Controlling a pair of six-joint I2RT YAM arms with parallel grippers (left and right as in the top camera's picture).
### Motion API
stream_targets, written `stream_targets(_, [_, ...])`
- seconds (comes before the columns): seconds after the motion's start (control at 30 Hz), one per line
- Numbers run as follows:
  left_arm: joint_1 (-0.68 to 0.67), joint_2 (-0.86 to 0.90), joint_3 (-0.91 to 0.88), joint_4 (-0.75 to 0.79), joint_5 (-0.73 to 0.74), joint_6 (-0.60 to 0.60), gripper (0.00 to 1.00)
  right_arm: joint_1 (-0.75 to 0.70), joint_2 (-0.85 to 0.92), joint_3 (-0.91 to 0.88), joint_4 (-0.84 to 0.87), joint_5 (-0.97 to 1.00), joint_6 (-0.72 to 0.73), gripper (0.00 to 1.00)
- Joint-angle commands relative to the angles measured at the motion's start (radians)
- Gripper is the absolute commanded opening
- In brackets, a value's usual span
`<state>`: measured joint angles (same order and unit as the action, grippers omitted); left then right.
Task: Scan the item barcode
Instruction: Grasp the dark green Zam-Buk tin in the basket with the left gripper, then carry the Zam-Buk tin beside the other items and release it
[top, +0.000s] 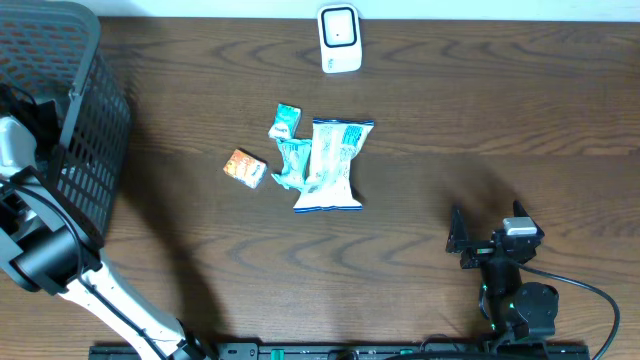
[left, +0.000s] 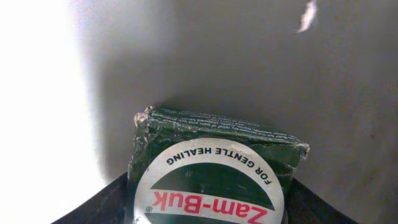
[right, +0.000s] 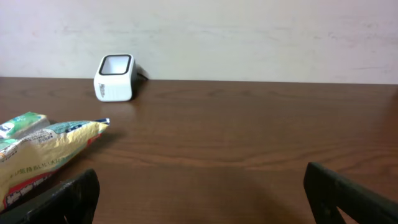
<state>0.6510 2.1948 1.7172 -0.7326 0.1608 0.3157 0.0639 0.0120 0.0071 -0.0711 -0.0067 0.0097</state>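
Basket (top: 90, 120) wall hems left tool (left: 208, 186) grasping Zam-Buk box (left: 217, 143); right tool (right: 199, 186), released, over open tabletop (right: 249, 124).

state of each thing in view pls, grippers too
left gripper: around the Zam-Buk box, grip unclear
Zam-Buk box: inside the left gripper's span, label showing
right gripper: open, empty
basket: at far left, left arm reaching in
scanner: upright, nothing before it
snack bag: lying flat, untouched
orange packet: lying left of the snack bag, untouched
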Motion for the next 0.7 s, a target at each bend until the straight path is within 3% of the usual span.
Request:
stream_targets(0.0, [0.007,-0.07,-0.005,-0.009,-0.027,-0.05,0.59,0.007,-0.004,-0.001,-0.005,0.0,-0.011,0.99])
stream_targets(0.3, [0.001,-0.298,-0.005,0.065,0.242,-0.204,0.59,0.007,-0.004,-0.001,-0.005,0.0,-0.011,0.99])
stream_targets(0.67, [-0.098,-0.628,-0.005,0.164,0.259,-0.369,0.6,0.007,-0.004,-0.001,-0.005,0.0,-0.011,0.99])
